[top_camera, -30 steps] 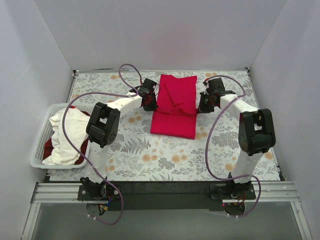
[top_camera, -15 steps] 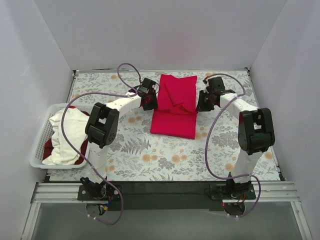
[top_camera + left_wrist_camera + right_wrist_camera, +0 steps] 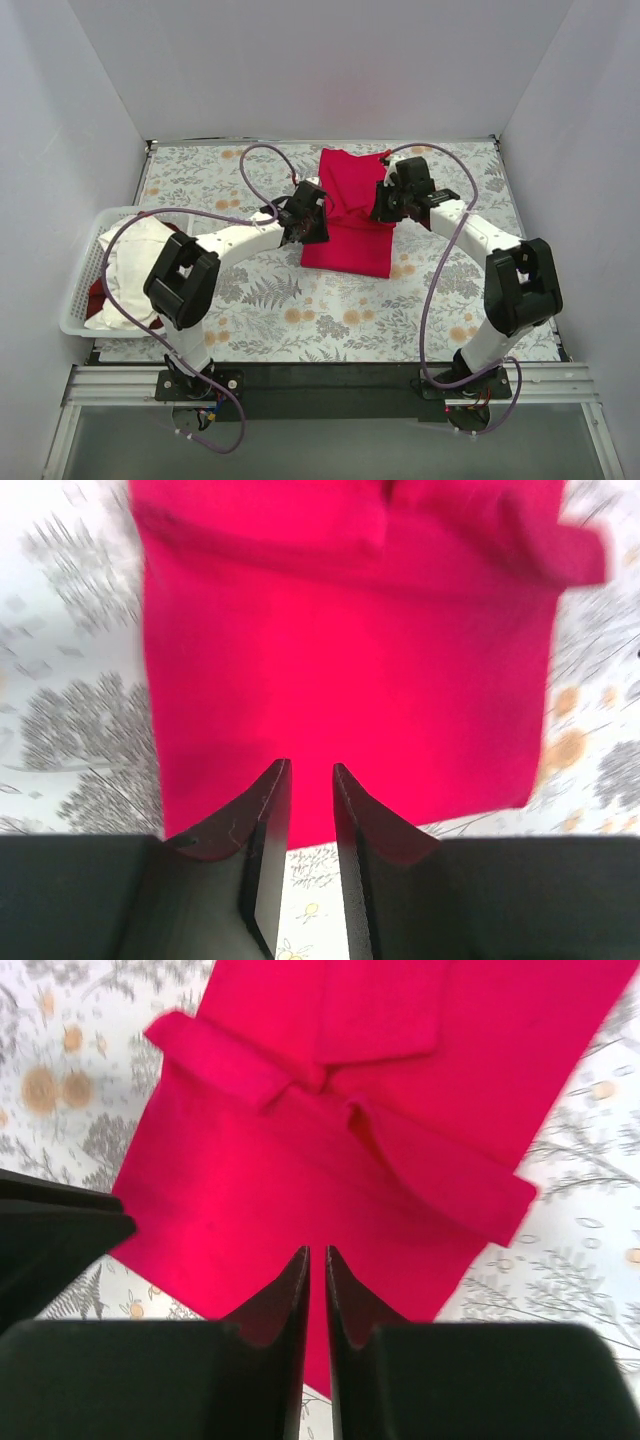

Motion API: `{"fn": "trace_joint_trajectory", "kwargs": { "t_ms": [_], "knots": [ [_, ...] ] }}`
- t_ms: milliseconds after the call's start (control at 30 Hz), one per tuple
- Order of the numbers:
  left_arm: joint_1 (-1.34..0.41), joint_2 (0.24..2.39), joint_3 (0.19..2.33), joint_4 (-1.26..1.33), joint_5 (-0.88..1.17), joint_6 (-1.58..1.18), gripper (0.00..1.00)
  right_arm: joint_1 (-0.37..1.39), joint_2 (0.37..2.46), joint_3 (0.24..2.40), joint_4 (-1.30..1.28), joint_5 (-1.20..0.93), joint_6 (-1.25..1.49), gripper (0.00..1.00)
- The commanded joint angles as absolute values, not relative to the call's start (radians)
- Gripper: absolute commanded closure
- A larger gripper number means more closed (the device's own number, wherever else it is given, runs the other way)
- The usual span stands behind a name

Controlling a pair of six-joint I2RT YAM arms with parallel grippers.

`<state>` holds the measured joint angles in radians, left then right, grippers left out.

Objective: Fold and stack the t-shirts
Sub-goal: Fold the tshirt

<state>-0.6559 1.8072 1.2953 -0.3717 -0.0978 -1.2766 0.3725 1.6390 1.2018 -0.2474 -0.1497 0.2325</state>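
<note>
A bright crimson red t-shirt (image 3: pixel 350 225) lies folded into a long rectangle on the floral cloth at mid-table, with tucked sleeve folds across its far part (image 3: pixel 300 1160). My left gripper (image 3: pixel 316 224) hovers at the shirt's left edge. In the left wrist view (image 3: pixel 310 766) its jaws stand a narrow gap apart over the red cloth (image 3: pixel 340 660), holding nothing. My right gripper (image 3: pixel 384 204) is at the shirt's right edge. In the right wrist view (image 3: pixel 317 1250) it is all but closed and empty. A white t-shirt (image 3: pixel 130 265) and another red one (image 3: pixel 97 296) lie in the basket.
The white slatted basket (image 3: pixel 72 300) stands at the left edge of the table. The floral grey cloth (image 3: pixel 300 310) covers the table. White walls close in the back and both sides. Purple cables loop above both arms.
Both grippers have left the shirt's sides at mid-length. The left has swung nearer and right toward the shirt's left edge, and the right has moved left over the shirt's right edge. The shirt looks much the same.
</note>
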Motion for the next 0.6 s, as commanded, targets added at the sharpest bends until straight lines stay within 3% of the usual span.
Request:
{"fn": "trace_joint_trajectory", "kwargs": {
  "t_ms": [0, 567],
  "knots": [
    [-0.676, 1.845, 1.241, -0.351, -0.117, -1.304, 0.79, 0.408, 1.704, 1.174, -0.178, -0.170, 0.227, 0.85],
    [-0.692, 1.859, 1.108, -0.345, -0.124, -1.310, 0.81, 0.402, 1.959, 1.333, -0.133, -0.043, 0.170, 0.87]
  ]
}}
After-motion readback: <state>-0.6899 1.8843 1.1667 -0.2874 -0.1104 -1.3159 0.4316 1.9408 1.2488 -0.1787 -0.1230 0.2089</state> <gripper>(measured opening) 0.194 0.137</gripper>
